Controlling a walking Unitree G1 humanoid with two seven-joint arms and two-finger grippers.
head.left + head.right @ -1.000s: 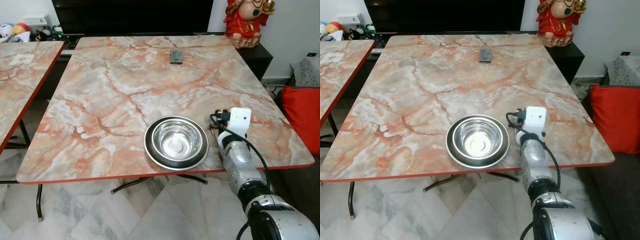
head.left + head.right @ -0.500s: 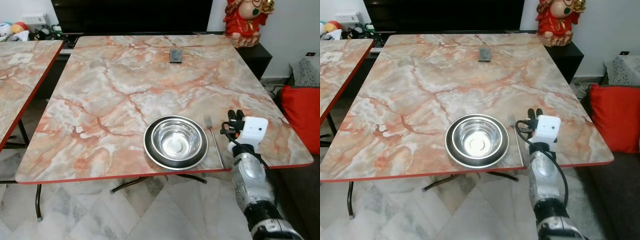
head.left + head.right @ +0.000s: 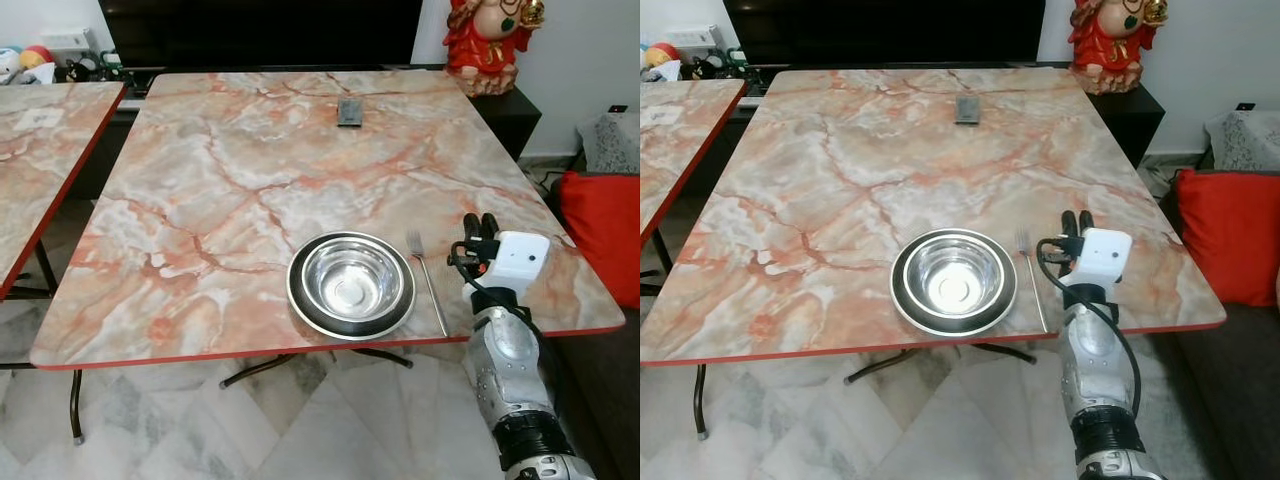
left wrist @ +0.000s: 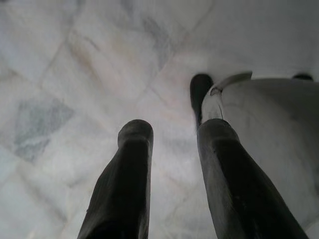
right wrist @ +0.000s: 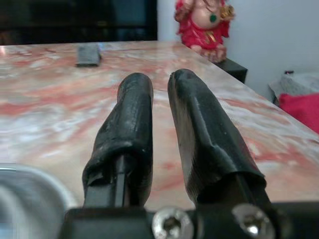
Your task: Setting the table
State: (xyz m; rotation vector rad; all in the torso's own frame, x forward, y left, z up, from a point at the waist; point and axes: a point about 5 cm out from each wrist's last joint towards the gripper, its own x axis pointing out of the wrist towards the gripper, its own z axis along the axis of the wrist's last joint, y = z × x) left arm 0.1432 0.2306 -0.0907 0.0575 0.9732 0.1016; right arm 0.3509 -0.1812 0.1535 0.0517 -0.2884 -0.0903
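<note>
The fork (image 3: 428, 281) lies on the desk (image 3: 250, 160) just right of the steel bowl (image 3: 352, 283), long axis running toward the near edge. The right gripper (image 3: 479, 226), fingers nearly closed and empty, hovers just right of the fork.

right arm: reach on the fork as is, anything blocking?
Probably yes. The right pincer hovers above the table just right of the fork, fingers nearly together and holding nothing. Bare tabletop lies between them. The bowl sits on the fork's far side, out of the way.
</note>
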